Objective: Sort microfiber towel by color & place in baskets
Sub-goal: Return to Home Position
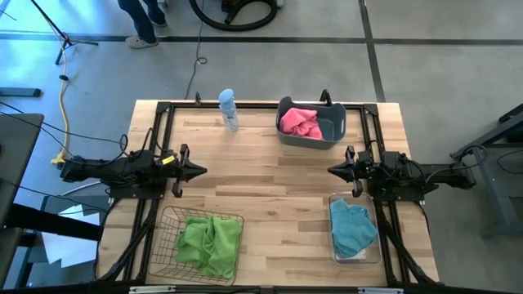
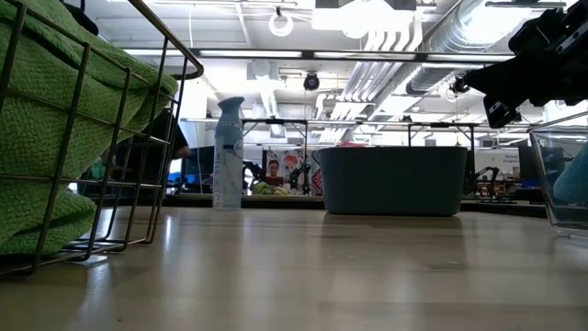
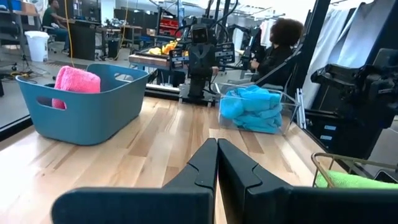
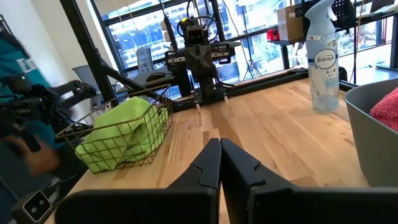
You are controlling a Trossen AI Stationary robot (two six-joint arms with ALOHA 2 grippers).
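Table (image 1: 270,175) holds three baskets (image 1: 333,125), three towels (image 1: 208,238).

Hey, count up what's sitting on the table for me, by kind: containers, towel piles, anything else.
Containers: 3 (wire basket, blue tub, clear bin)
Towel piles: 3 (green towels, pink towels, blue towels)
Spray bottle: 1
Total: 7
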